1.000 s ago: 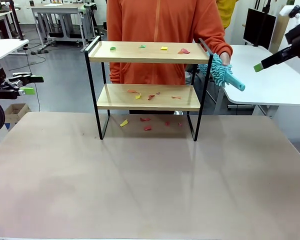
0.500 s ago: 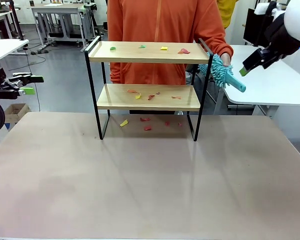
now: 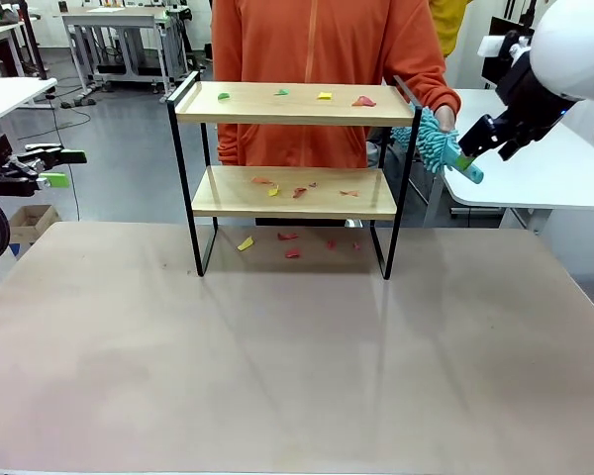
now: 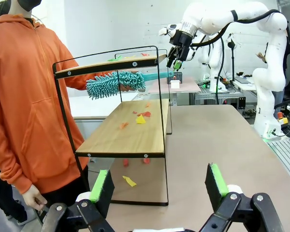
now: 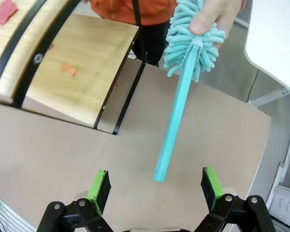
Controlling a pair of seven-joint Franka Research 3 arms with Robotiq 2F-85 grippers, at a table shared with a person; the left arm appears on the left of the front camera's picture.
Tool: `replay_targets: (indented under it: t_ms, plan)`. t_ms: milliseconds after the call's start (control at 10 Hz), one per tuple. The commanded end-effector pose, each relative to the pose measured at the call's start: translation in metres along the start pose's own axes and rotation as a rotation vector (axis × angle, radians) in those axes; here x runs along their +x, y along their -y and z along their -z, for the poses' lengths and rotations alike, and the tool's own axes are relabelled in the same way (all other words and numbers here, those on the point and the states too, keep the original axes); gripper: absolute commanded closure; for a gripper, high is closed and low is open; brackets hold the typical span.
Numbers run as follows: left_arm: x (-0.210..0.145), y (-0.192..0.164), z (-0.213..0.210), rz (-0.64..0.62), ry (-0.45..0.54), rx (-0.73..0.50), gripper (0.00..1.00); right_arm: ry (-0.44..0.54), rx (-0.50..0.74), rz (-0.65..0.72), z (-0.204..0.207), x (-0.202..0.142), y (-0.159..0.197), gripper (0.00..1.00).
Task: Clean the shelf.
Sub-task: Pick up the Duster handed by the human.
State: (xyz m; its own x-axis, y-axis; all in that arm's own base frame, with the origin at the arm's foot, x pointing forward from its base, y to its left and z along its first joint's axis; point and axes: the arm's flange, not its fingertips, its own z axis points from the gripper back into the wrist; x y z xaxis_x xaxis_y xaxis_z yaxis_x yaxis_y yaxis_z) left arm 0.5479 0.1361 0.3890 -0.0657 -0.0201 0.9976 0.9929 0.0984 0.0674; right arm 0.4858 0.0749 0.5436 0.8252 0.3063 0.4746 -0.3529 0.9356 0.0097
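The shelf (image 3: 228, 201) is standing toward the far side of the table (image 3: 277, 376), with coloured scraps (image 3: 295, 192) lying on both boards and underneath. Out left, the left gripper (image 4: 158, 186) is hanging wide open, gripping nothing. Far right, a person's hand (image 5: 217, 14) is holding out a teal duster (image 5: 176, 111). The right gripper (image 5: 157, 186) is hovering at its handle tip, jaws spread wide, not clamping it.

My left gripper (image 4: 158, 182) hangs open, its 2 green pads wide apart. Ahead stands the shelf (image 4: 128, 139), with scraps (image 4: 140, 119) on its lower board. A person (image 4: 24, 96) holds a teal duster (image 4: 116, 83), with my right gripper (image 4: 176, 59) at its handle end.
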Motion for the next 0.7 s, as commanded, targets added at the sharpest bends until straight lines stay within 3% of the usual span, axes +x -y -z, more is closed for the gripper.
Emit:
replay_targets:
  t_ms: [0,500,600]
  plan:
    - [0.0019,0.0019,0.0002,0.017,0.007,-0.003,0.00,0.017,-0.032,0.045,0.0140,0.0105,0.0001,0.00]
    - [0.0019,0.0019,0.0002,0.017,0.007,-0.003,0.00,0.026,-0.029,0.068,0.0162,0.0094,0.0038,0.00]
    - [0.0019,0.0019,0.0002,0.017,0.007,-0.003,0.00,0.042,-0.031,0.082,0.0170,0.0108,0.0051,0.49]
